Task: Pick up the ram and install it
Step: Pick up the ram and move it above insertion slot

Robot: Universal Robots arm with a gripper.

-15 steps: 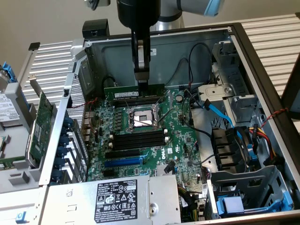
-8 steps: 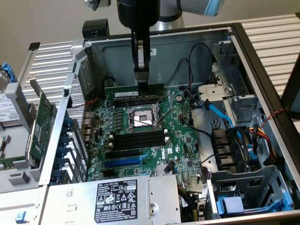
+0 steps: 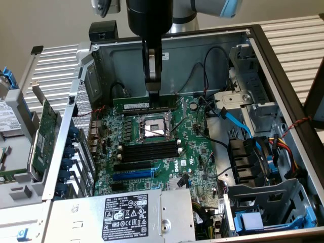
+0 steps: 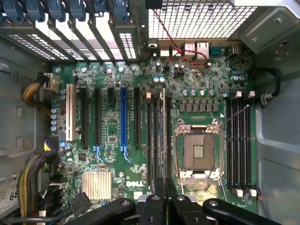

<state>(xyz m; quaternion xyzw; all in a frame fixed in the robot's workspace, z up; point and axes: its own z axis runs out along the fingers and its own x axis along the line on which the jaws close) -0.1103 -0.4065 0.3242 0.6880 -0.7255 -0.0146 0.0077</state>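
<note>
Pincer (image 3: 153,92) tips closed on ram, holding it up above the board.

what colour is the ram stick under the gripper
Dark green with a pale label; the ram shows best in the exterior view.

black tool (image 3: 153,95), silver arm (image 3: 202,6), pale-blue joint cap (image 3: 229,7)

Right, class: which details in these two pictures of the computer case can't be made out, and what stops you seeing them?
Ram's middle: exterior view, the claw covers it.
Ram label print: exterior view, too small.
Power supply label small print: exterior view, too small.
White sticker: wrist view, cut off by the picture's edge.
</note>
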